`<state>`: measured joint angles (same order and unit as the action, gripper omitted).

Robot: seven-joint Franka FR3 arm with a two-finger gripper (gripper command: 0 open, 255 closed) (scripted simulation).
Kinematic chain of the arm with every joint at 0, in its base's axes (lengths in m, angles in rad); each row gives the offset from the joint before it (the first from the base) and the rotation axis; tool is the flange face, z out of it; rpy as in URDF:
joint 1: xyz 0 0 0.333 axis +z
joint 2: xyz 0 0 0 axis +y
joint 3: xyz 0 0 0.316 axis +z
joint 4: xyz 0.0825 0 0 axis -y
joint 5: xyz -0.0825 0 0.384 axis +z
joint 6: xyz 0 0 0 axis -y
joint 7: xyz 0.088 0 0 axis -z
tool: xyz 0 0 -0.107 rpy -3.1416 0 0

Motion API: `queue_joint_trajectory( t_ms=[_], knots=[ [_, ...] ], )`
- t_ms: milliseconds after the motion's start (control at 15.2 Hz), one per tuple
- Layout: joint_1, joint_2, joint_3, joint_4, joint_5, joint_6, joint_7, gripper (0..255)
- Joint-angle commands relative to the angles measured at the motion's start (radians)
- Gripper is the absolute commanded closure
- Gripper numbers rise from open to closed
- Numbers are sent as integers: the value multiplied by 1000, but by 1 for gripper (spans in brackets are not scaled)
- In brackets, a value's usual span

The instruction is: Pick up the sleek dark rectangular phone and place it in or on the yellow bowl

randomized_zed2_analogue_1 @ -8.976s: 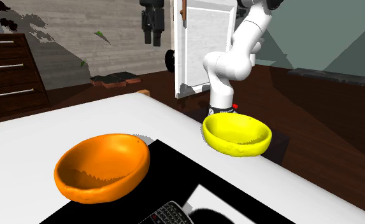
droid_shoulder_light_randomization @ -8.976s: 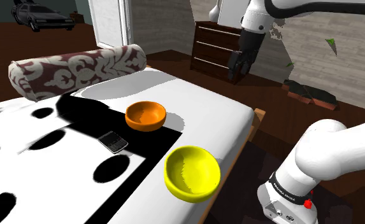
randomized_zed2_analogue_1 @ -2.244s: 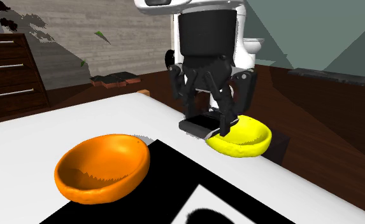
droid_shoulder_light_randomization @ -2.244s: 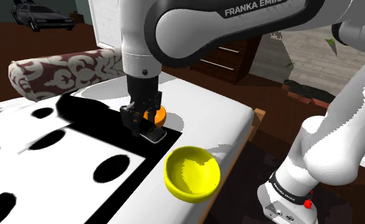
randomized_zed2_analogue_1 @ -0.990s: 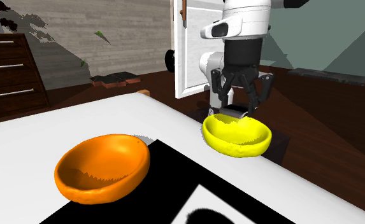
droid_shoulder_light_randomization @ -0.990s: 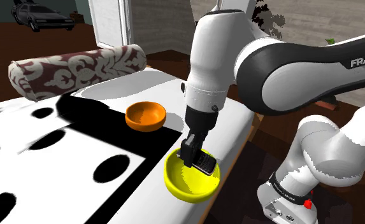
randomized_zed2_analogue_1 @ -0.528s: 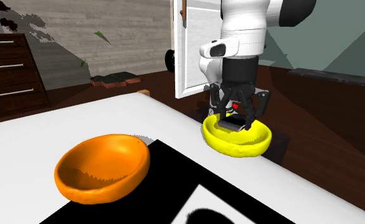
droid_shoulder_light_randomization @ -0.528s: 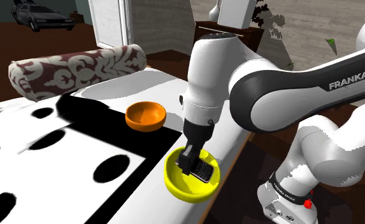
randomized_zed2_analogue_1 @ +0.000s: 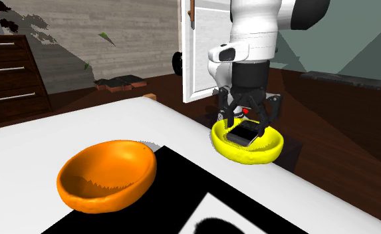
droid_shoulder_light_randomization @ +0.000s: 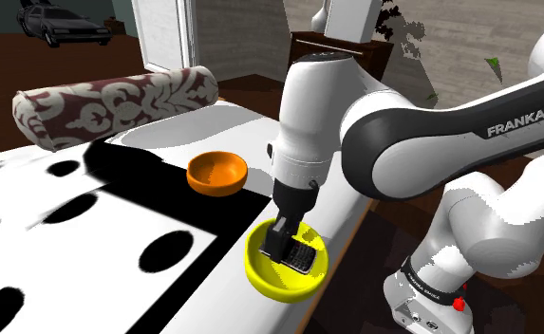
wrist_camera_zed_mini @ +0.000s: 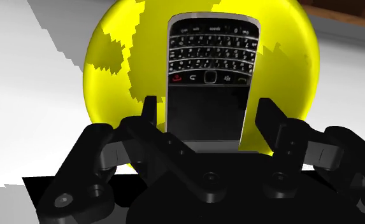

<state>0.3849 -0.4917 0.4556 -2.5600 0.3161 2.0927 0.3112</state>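
One phone (wrist_camera_zed_mini: 207, 70), judged stiff and slick, is laid in the yellow bowl (wrist_camera_zed_mini: 111, 89); gripper (wrist_camera_zed_mini: 206, 107) is spread open, empty; long edges best pinched.

Phone (wrist_camera_zed_mini: 209, 76) seen face-up: keypad end away from jaws, dark screen end btwn them, silver rim round the edge. Jaws stand apart, one each side of phone's near end, w/ a slim gap on both sides, not clasping it. Yellow bowl (wrist_camera_zed_mini: 283, 83) sits behind & around phone. White surface (wrist_camera_zed_mini: 28, 95) beside bowl; brown strip (wrist_camera_zed_mini: 346, 7) beyond it.
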Motion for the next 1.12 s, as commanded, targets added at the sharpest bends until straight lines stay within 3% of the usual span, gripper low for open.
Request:
queue_joint_trajectory(
  t_ms=[0,264,528,1056],
  knots=[
    [0,0,0,0,0,-1,0,0],
    [0,0,0,-1,0,0,0,0],
    [-6,-48,-35,91,-19,-141,1,0],
    [-6,-48,-35,91,-19,-141,1,0]
  ],
)
